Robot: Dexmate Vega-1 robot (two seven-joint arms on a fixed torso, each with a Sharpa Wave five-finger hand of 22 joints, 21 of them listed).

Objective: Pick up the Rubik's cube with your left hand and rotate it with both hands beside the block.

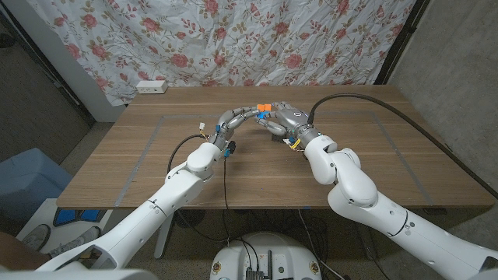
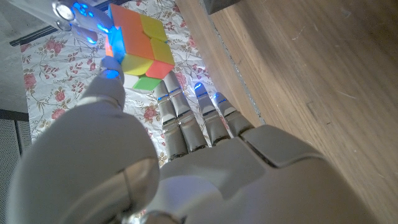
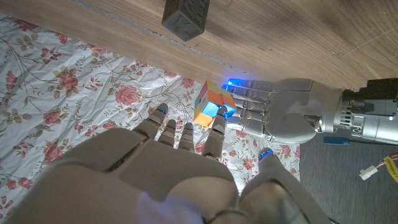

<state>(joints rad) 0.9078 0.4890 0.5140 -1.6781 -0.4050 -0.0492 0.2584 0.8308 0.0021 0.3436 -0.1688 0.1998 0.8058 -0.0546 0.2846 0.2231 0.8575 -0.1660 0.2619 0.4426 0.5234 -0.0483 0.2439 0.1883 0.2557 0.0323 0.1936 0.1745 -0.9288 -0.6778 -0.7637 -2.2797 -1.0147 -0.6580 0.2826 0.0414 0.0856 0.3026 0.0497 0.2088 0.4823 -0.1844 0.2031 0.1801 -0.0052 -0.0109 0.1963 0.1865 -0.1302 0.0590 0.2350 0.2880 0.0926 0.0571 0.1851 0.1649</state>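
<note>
A: Start on the left. Where is the left hand (image 1: 233,120)?

B: Raised over the middle of the wooden table (image 1: 156,167), fingers reaching toward the right hand (image 1: 284,120). The two hands meet fingertip to fingertip, and the Rubik's cube (image 1: 263,110) sits between them, off the table surface.

A: How does the left hand hold it?

B: In the left wrist view the cube (image 2: 142,46) is high beyond the left hand (image 2: 186,168), orange, yellow and green faces showing. The thumb side reaches up to its edge, and a finger of the other hand (image 2: 81,18) touches it from the far side. In the right wrist view the left hand (image 3: 283,115) has its fingertips pressed on the cube (image 3: 211,106), so it grips it.

A: And the right hand?

B: Its fingers (image 3: 186,134) stretch up to the cube from the near side and touch it; the grip is shared.

A: The block?

B: A dark block (image 3: 185,17) stands on the wood just beyond the cube in the right wrist view, cut off at the frame's edge. In the head view the hands partly hide it, and the cube is only a small orange and blue patch there.

A: Anything else?

B: A flowered cloth (image 1: 233,39) hangs behind the table.
</note>
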